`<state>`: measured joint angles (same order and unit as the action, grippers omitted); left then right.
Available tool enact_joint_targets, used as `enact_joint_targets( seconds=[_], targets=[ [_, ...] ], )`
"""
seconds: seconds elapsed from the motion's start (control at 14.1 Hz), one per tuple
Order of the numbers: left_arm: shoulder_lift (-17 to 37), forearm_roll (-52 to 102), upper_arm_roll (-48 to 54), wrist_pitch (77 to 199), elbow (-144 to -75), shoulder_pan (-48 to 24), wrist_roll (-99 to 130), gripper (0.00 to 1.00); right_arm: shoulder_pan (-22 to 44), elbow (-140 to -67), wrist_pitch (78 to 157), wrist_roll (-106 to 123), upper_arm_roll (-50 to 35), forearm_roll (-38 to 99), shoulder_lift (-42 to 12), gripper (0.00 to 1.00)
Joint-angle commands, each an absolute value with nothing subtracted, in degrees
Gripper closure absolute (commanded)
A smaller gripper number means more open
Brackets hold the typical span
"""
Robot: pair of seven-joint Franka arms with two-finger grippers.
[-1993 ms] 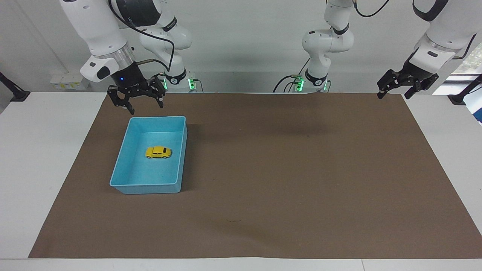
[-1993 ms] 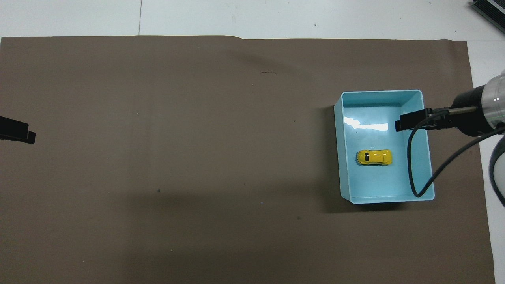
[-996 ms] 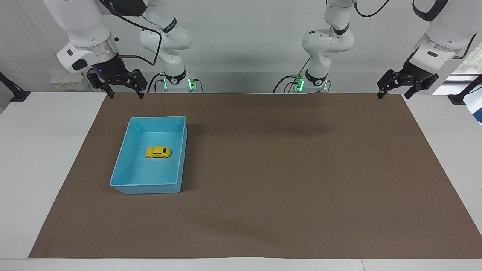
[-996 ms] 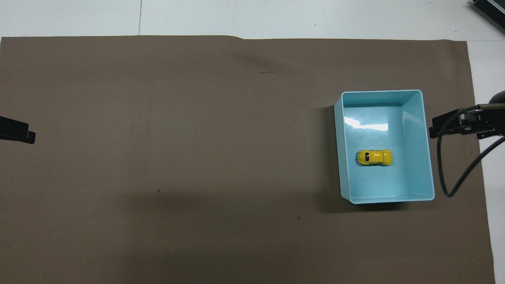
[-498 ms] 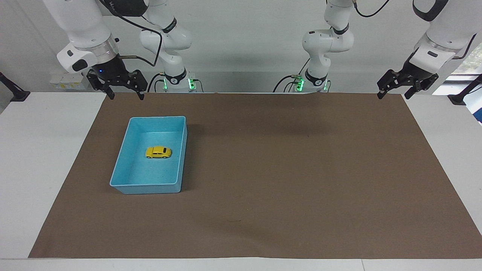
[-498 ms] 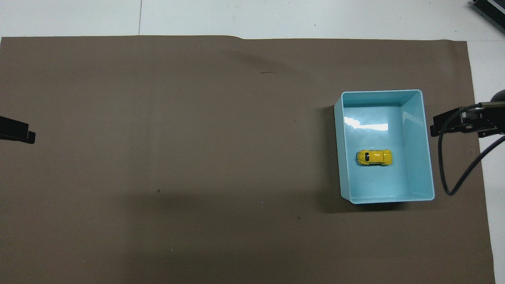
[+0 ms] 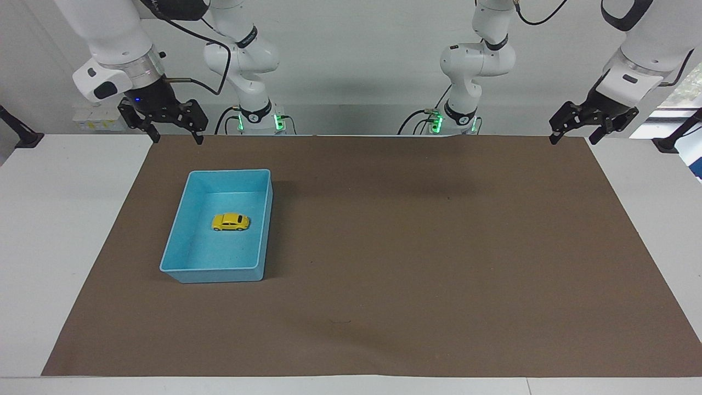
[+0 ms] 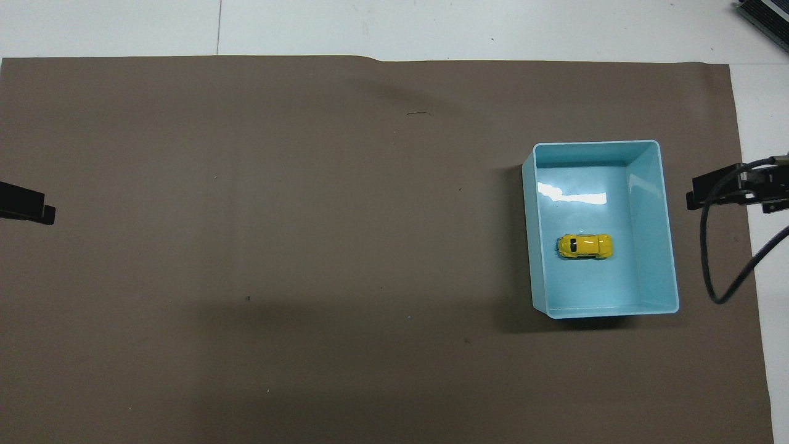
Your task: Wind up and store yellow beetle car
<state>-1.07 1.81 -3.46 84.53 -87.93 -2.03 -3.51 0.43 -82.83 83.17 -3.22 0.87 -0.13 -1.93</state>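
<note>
Your right pincer (image 7: 174, 137) has pulled back from over the bin (image 7: 186, 208) since two seconds ago, and now hangs over the mat (image 7: 384, 247) edge at the right arm's end of the bench (image 7: 55, 219), fingers spread and holding nothing. You can see the car (image 7: 231, 221) sitting on its wheels on the bin floor, untouched and in the same spot, well apart from that pincer and lower than it. Your left pincer (image 7: 570, 138) waits over the mat corner at the left arm's end, also spread and empty; the car is well apart from it, most of the mat between them.
</note>
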Motion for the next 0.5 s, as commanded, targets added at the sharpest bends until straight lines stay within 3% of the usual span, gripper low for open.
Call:
enact_joint_targets(
  seconds=[0.0, 0.43],
  targets=[
    [-0.7, 1.14, -2.55, 83.67, -86.84, -1.05, -3.16, 0.0, 0.09, -82.44, 82.53, -4.39, 0.62, -1.05, -1.49, 0.0],
    [-0.7, 1.14, -2.64, 83.67, -86.84, -1.05, -3.16, 0.0, 0.18, -82.44, 82.62, -3.96, 0.53, -1.14, -1.41, 0.0]
  ],
)
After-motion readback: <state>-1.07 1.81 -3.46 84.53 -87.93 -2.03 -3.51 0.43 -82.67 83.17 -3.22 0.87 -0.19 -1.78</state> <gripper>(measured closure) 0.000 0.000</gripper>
